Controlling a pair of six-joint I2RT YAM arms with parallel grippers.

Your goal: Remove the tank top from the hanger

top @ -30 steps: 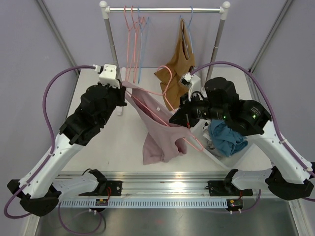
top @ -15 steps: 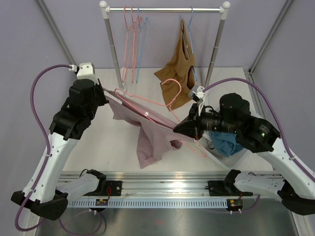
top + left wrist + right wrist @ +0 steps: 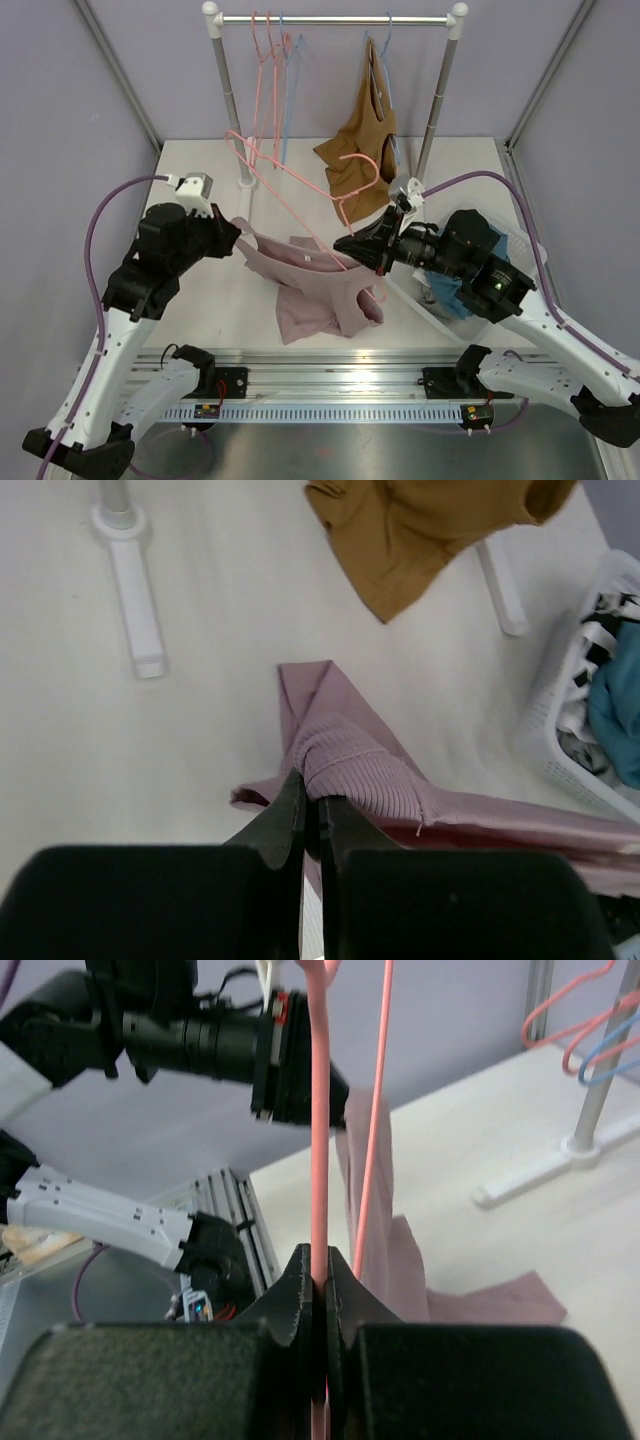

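The mauve ribbed tank top (image 3: 312,295) hangs above the table at the centre. My left gripper (image 3: 230,232) is shut on one end of it, seen in the left wrist view as a bunched fold (image 3: 365,772) between the fingers of my left gripper (image 3: 312,798). My right gripper (image 3: 350,246) is shut on the pink wire hanger (image 3: 290,180), which slants up to the left with its far arm bare. In the right wrist view, my right gripper (image 3: 321,1265) clamps the hanger's wire (image 3: 318,1140), and the tank top (image 3: 372,1230) hangs behind a second wire.
A clothes rack (image 3: 335,18) stands at the back with several pink and blue hangers (image 3: 270,60) and a brown garment (image 3: 365,135). Its white feet (image 3: 132,575) rest on the table. A white basket (image 3: 500,300) with blue clothes sits at the right.
My left gripper has moved down and nearer with the tank top's end. The cloth has slid off the hanger's left arm and still hangs from my left gripper and the hanger's other arm. The hanger has swung up.
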